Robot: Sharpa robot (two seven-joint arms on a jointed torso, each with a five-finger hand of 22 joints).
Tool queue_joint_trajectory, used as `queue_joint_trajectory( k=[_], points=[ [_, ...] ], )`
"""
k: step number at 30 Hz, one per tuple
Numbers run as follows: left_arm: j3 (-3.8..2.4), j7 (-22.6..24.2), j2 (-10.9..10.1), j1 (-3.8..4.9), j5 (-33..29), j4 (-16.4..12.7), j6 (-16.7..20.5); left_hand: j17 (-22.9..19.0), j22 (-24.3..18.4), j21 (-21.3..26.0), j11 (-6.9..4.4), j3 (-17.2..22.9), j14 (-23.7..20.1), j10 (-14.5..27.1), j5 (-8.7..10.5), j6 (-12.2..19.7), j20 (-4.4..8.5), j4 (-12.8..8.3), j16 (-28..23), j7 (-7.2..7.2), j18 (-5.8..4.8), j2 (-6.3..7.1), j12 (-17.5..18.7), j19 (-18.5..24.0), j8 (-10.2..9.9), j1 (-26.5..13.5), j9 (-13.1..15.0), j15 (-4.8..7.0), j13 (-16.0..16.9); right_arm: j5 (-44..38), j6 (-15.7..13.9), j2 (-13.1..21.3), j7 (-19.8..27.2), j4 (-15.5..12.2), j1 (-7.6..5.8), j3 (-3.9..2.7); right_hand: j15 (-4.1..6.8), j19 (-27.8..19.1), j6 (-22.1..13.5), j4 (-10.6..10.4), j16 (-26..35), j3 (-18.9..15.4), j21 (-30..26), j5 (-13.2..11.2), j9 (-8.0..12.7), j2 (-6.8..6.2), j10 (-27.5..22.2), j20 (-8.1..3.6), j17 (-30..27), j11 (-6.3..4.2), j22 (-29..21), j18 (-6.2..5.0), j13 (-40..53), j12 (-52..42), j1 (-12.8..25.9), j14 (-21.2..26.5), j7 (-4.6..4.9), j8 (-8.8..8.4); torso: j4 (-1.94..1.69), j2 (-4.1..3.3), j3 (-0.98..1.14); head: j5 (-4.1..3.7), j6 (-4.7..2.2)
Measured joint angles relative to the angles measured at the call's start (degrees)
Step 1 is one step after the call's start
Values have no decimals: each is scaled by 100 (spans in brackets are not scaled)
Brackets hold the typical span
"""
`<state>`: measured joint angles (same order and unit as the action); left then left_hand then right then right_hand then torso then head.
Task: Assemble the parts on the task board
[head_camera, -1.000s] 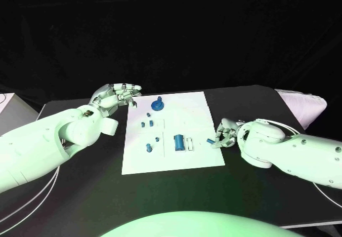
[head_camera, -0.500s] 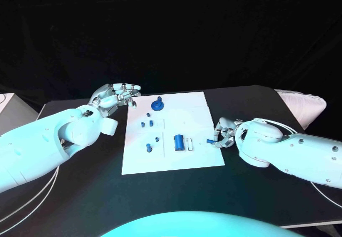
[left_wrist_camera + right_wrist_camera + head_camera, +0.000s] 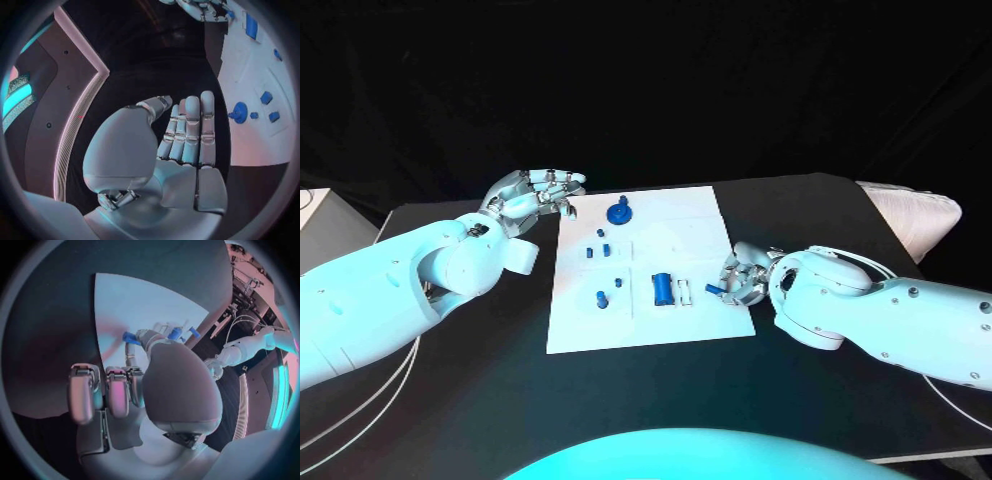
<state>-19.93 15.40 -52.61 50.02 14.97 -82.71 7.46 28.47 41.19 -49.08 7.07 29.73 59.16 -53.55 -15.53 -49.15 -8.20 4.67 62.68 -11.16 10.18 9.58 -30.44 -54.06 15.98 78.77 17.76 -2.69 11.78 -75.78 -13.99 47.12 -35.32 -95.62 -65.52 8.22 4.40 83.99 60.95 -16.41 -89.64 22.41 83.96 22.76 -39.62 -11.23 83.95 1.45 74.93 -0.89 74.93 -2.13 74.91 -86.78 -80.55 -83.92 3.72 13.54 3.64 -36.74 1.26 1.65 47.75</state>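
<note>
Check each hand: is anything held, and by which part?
Right hand pinches a small blue part by one end. Left hand holds nothing.

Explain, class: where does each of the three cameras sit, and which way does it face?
Head view: on the robot's head, looking down at the task board; both white arms show.
Left wrist view: behind the left robot hand, facing the board's edge.
Right wrist view: behind the right robot hand, which pinches a blue part.
All three share the board.

Dim black surroundings, cyan wash over pale surfaces, wrist views fisheye-bent (edges dark)
</note>
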Motion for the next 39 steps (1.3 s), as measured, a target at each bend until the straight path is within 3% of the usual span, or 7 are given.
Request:
queue_joint_trajectory(
  k=[10, 21, 24, 27, 39],
  points=[
    [-2, -11, 2, 0, 3, -2, -1, 0, -7, 21, 0, 19, 0, 0, -26, 0, -21, 12, 0, 0, 0, -49, -23, -22, 0, 50, 0, 0, 6, 626, -246, -204, 96, -76, -89, -10, 0, 0, -1, 17, 0, 73, 14, 0, 0, 5, 0, 0, -1, 0, -1, 0, 0, 0, 125, 0, -1, 0, -3, 0, -3, -5, 7],
    [0, -26, 9, -1, 6, 3, -5, 0, 1, 21, 0, 104, 0, 0, -26, 0, -1, -72, 0, 0, 0, -108, -50, -41, 21, 108, 0, 0, 5, 883, -266, -486, 57, 149, -102, -3, 0, 0, 1, 24, 0, 171, 14, -1, 0, 15, 0, 0, -1, 0, -2, 0, 0, -50, 420, 0, 1, 1, 1, -2, -8, 5, 30],
    [0, -30, 11, -1, 7, 4, -6, 0, 0, 21, 0, 105, 0, 0, -26, 0, -1, -73, 0, 0, -1, -108, -50, -41, 21, 108, 0, 0, 5, 905, -237, -547, 23, 204, -99, 1, 0, 0, 22, 24, 0, 179, 13, -130, -47, 11, 0, 0, -1, 0, -2, 0, -1, -50, 667, 0, 21, 130, 2, -4, -7, 5, 34],
    [-1, -34, 12, -1, 9, 4, -8, 0, 0, 21, 0, 105, 0, 0, -26, 0, -1, -73, 0, 0, 0, -108, -50, -41, 21, 108, -4, 0, 5, 912, -203, -590, -18, 244, -93, 5, 0, 0, 29, 27, 0, 189, 13, -207, -150, 8, 0, 0, -1, 0, -2, 0, -1, -50, 824, 0, 18, 135, 1, -4, -1, 5, 44],
    [0, -42, 18, -1, 14, 8, -13, 0, 7, 21, 0, 104, 0, 0, -26, 0, -1, -73, -22, 0, 0, -108, -50, -41, 21, 108, -4, 0, 4, 896, -90, -735, -136, 368, -79, 9, 1, 0, 181, 9, 0, 173, 13, -481, -143, 18, 1, 0, -2, -1, -2, 0, -1, -95, 1229, 0, -76, 184, 1, -4, 6, 16, 71]
  ],
)
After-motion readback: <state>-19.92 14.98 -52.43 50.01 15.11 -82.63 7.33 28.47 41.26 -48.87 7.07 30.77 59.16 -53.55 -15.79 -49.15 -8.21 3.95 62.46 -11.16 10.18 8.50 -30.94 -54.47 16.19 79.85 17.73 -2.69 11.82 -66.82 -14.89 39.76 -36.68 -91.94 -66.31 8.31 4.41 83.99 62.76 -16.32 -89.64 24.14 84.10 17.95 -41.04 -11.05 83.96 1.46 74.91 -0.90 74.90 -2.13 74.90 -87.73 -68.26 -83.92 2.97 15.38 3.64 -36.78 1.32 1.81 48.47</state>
